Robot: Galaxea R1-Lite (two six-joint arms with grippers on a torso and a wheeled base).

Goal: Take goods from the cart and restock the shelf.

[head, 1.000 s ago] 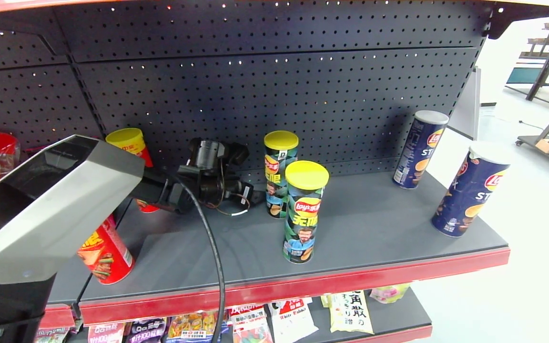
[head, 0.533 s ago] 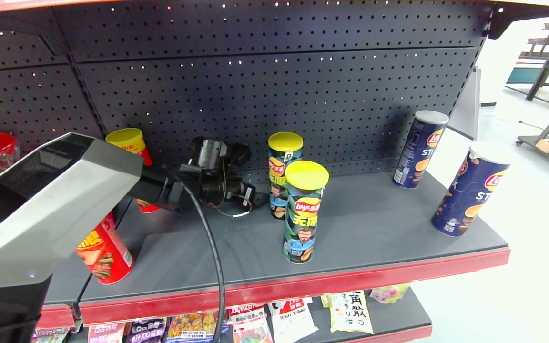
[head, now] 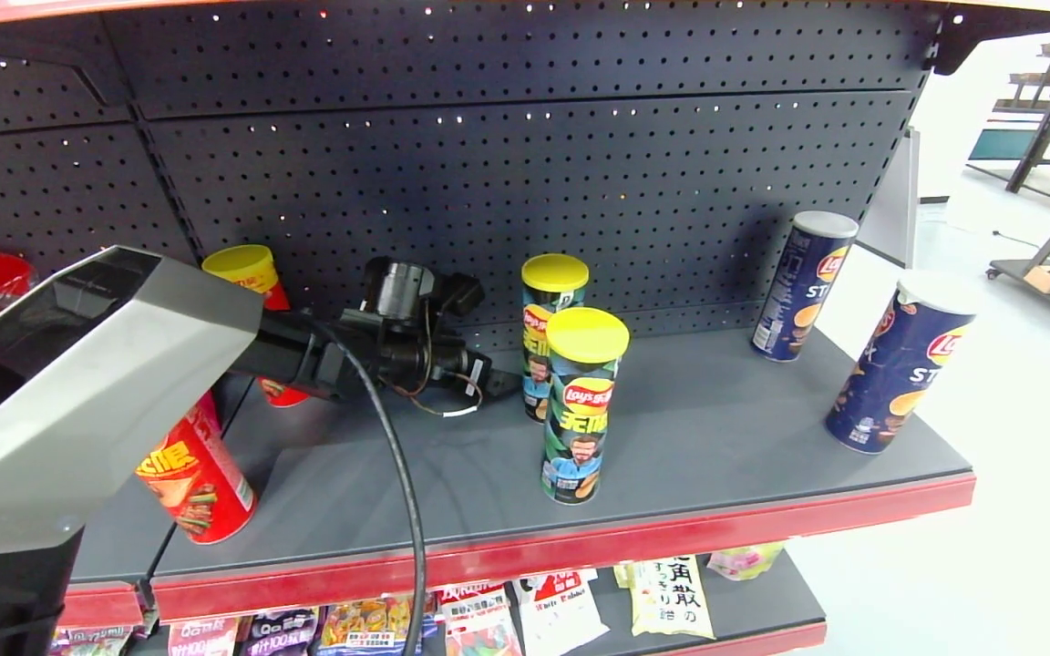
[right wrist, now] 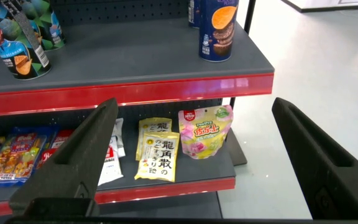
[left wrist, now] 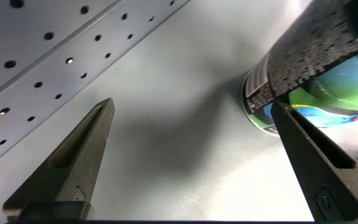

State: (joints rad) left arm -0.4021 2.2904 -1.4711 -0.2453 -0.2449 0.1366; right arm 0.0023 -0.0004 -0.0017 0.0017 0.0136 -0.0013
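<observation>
Your left jaws are spread wide, low over the grey shelf board with the red front edge (head: 716,428), near its back at about mid-width. They grip nothing. One of the dark fingers (left wrist: 316,162) sits right at the base of the rear green-and-blue chip can with the yellow lid (head: 554,305) (left wrist: 328,99) — touching or just beside, you cannot tell from here. The other finger is well apart from that can, close to the black perforated back panel (head: 488,182).

That rear can stands upright near the back panel. A second green-and-blue chip can with a yellow lid (head: 584,410) stands upright just in front of it, toward the front edge.

Two dark blue chip cans with pale lids are on the right side of the shelf: one by the back right corner (head: 803,287), the other at the right edge, nearer the front (head: 903,364). Two red chip cans are on the left side: one at the back by the panel (head: 256,278), the other near the front edge (head: 197,474).

Your right jaws are open as well and hold nothing — they hang out in front of the shelf's red edge. Beyond them, flat snack packets (right wrist: 157,149) lie on the lower shelf (right wrist: 166,186).
</observation>
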